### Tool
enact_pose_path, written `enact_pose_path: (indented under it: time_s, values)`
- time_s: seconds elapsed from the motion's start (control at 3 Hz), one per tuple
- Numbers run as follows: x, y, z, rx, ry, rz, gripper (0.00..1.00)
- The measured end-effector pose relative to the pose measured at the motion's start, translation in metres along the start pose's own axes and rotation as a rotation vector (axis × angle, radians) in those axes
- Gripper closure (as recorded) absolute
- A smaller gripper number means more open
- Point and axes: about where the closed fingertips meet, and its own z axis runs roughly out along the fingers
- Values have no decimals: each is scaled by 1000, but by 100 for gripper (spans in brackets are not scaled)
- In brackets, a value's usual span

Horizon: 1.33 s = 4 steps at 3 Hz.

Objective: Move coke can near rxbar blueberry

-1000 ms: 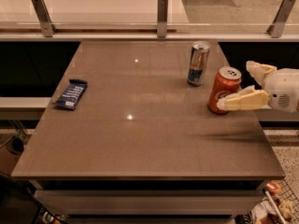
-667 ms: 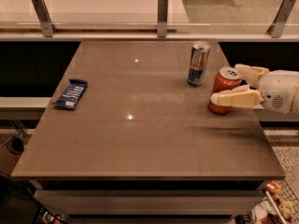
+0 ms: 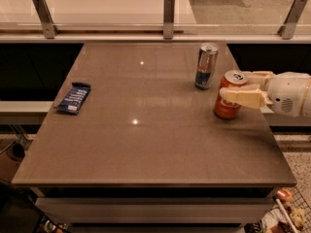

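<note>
The orange-red coke can (image 3: 227, 108) stands upright on the brown table (image 3: 146, 144) near its right edge. My gripper (image 3: 233, 86) reaches in from the right and is closing on the can. One cream finger (image 3: 243, 97) crosses the can's front and the other (image 3: 257, 75) lies behind its top. The rxbar blueberry (image 3: 73, 98), a flat dark blue bar with white lettering, lies at the table's left edge, far from the can.
A slim silver-and-blue can (image 3: 206, 66) stands just behind and left of the coke can. A glass barrier with metal posts (image 3: 168, 16) runs along the table's far edge. The wide table surface lies between the can and the bar.
My gripper has moved left around the coke can and its fingers have drawn in towards it. The can has shifted slightly left; the slim can and the bar stay in place.
</note>
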Motion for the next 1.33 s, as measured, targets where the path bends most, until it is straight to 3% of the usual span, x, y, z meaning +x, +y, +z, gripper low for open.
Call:
enact_pose_path:
  time_s: [0.33, 0.67, 1.0, 1.33]
  values:
    - [-1, 1, 2, -4, 0, -2, 87]
    - [-2, 3, 4, -8, -1, -3, 100]
    - [-2, 3, 4, -8, -1, -3, 100]
    - [-21, 12, 11, 9, 21, -8, 100]
